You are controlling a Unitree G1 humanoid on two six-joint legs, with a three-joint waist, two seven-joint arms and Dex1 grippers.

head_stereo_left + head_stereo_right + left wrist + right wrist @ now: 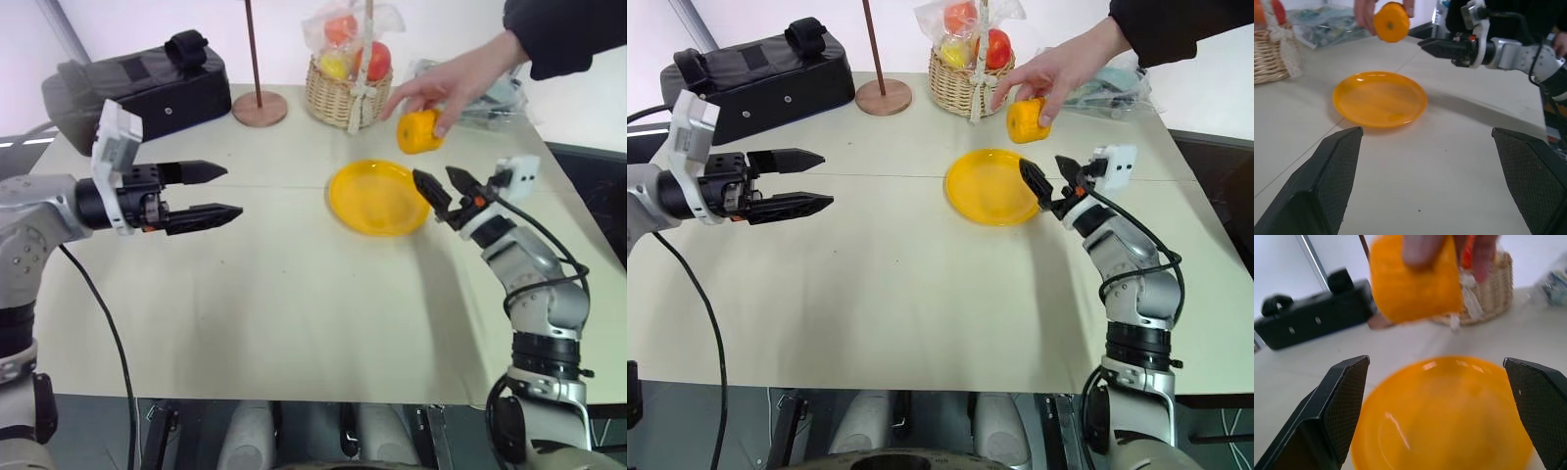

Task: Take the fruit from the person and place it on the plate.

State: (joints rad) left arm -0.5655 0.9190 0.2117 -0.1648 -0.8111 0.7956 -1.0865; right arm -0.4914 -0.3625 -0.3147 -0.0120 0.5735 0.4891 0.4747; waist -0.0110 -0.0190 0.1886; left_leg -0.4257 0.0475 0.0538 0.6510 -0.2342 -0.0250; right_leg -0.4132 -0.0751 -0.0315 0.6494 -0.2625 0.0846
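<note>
The fruit [418, 131], smooth, light and likely slippery, hangs from the person's hand [453, 83]; both end effectors, right [444, 188] and left [217, 192], stand released; grip its bare lower sides.

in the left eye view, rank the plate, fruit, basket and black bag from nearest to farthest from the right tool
1. Plate: right beside the right tool, on its left.
2. Fruit: just above and beyond it, in the person's hand.
3. Basket: at the table's far edge.
4. Black bag: far left corner.

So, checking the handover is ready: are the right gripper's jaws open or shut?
Open. The right gripper has its jaws spread wide beside the plate, just below the fruit in the person's hand.
</note>
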